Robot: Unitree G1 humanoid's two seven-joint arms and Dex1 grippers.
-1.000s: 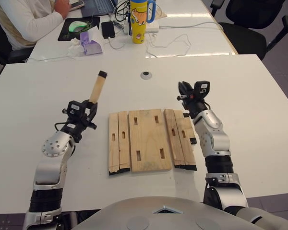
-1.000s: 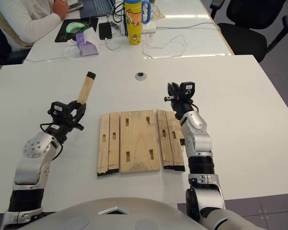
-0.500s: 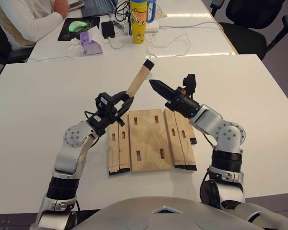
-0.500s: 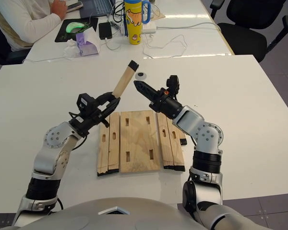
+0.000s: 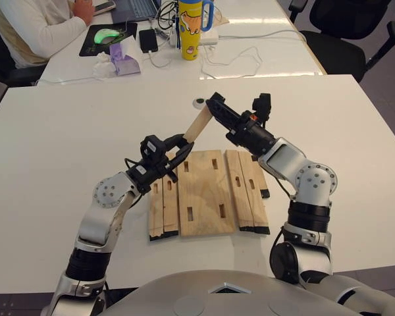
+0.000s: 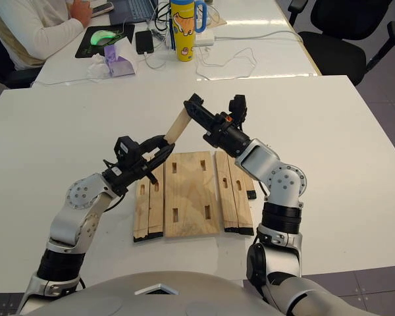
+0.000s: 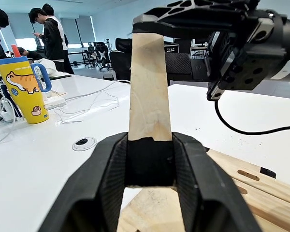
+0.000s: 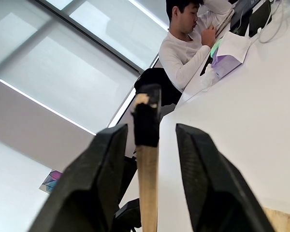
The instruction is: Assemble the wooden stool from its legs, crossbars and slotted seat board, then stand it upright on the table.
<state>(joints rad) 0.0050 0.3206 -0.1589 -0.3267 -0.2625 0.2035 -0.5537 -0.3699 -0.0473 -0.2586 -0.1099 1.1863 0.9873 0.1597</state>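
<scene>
A wooden crossbar (image 5: 199,124) with black ends slants up over the table's middle. My left gripper (image 5: 173,149) is shut on its lower black end (image 7: 150,164). My right gripper (image 5: 217,108) is open around the crossbar's upper black tip (image 8: 146,121), its fingers (image 8: 108,174) standing a little off each side. Below them the slotted seat board (image 5: 201,194) lies flat. A pair of slotted wooden pieces (image 5: 162,197) lies along its left side, another pair (image 5: 247,187) along its right.
A round grommet (image 5: 199,102) sits in the table behind the crossbar. On the far table are a yellow mug (image 5: 190,29), a purple box (image 5: 124,60), cables and a seated person. Bare tabletop (image 5: 46,145) lies left and right of the boards.
My left arm has swung the crossbar rightward over the boards. My right gripper has come up and left from beside the right-hand pieces to straddle the crossbar's top end.
</scene>
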